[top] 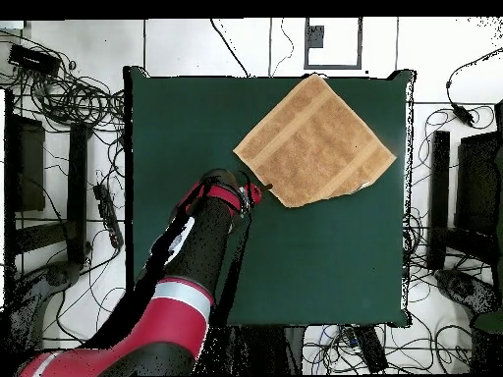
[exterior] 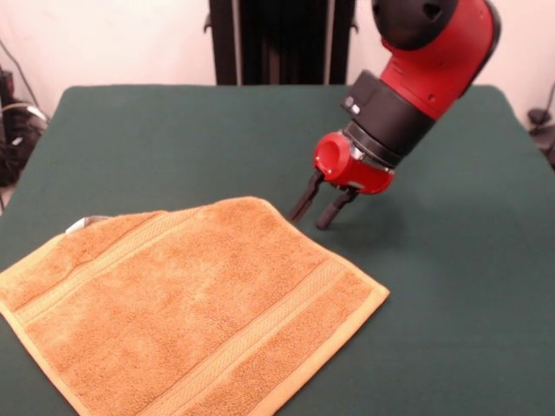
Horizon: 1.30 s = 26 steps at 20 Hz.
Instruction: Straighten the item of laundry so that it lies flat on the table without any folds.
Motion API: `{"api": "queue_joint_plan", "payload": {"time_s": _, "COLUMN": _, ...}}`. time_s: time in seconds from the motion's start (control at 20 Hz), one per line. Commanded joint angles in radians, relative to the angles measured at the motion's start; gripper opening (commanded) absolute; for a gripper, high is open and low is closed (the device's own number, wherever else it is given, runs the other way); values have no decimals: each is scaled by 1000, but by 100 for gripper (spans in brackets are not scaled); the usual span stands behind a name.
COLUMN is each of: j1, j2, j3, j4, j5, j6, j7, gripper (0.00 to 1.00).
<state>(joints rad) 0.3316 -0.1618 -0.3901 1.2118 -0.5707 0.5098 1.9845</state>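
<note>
Towel [exterior: 186,308]: lay flat, skewed on the table [exterior: 173,139].
Claw [exterior: 317,208]: almost fully open, empty, just beside towel's far edge.

Red-and-black Sawyer arm [exterior: 425,52] enters from upper right in front view, angling down and left. Black cylindrical wrist section [exterior: 386,113] leads into red gripper housing [exterior: 347,163]. Small two-finger black gripper [exterior: 316,212] points downward, tilted, tips low near surface. Two dark fingers [exterior: 304,198] stand almost fully apart, gap visible between them, nothing held. Overhead view: arm stretches diagonally from bottom left toward centre, red-and-silver band [top: 182,295] at mid-link, gripper [top: 263,184] at its far end.
</note>
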Motion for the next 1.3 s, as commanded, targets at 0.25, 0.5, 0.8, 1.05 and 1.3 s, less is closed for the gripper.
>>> {"api": "queue_joint_plan", "payload": {"time_s": 0.25, "j1": 23, "j2": 147, "j3": 47, "j4": -14, "j5": -48, "j6": -88, "j7": 120, "gripper": 100}}
{"api": "queue_joint_plan", "payload": {"time_s": 0.5, "j1": 41, "j2": 163, "j3": 13, "j4": -22, "j5": -64, "j6": -116, "j7": 160, "gripper": 100}}
{"api": "queue_joint_plan", "payload": {"time_s": 0.8, "j1": 57, "j2": 190, "j3": -28, "j4": -38, "j5": -51, "j6": -134, "j7": 197, "gripper": 100}}
{"api": "queue_joint_plan", "payload": {"time_s": 1.05, "j1": 57, "j2": 195, "j3": -44, "j4": -36, "j5": -39, "j6": -147, "j7": 185, "gripper": 100}}
{"api": "queue_joint_plan", "payload": {"time_s": 1.3, "j1": 44, "j2": 201, "j3": -41, "j4": -33, "j5": -20, "j6": -155, "j7": 171, "gripper": 100}}
